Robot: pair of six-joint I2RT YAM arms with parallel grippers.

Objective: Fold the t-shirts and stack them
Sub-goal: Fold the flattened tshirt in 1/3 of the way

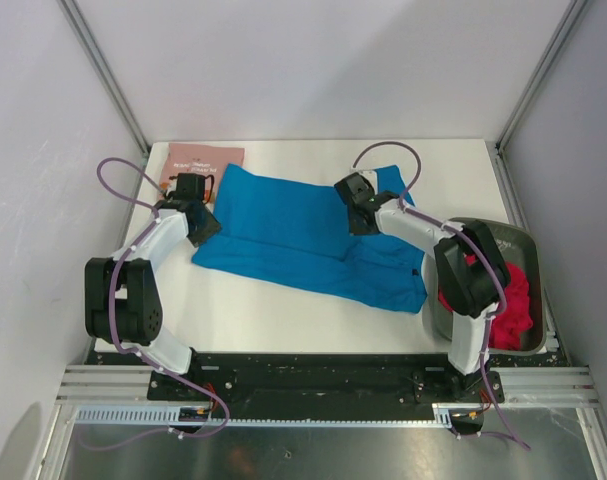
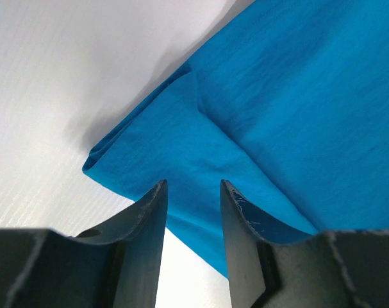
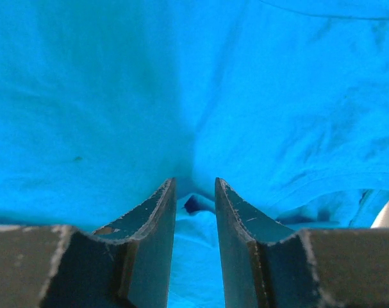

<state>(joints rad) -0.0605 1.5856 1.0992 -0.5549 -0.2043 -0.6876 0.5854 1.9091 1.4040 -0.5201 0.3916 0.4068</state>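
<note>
The bright blue t-shirt [image 1: 303,240] lies spread across the table, its near half folded over in a long band. My left gripper [image 1: 205,226] [image 2: 193,186] hangs open just over the shirt's folded left corner [image 2: 181,135], with nothing between its fingers. Over the shirt's upper middle my right gripper [image 1: 355,215] [image 3: 194,183] has its jaws apart, and a small fold of blue cloth [image 3: 197,205] lies loose between them. The dusty pink t-shirt [image 1: 198,162] lies folded at the back left. In the basket sits the red t-shirt [image 1: 513,300], bunched up.
The dark grey basket [image 1: 503,228] stands at the table's right edge, beside the right arm. White walls and metal posts close in the back and the sides. Bare white table [image 1: 273,310] shows in front of the blue shirt.
</note>
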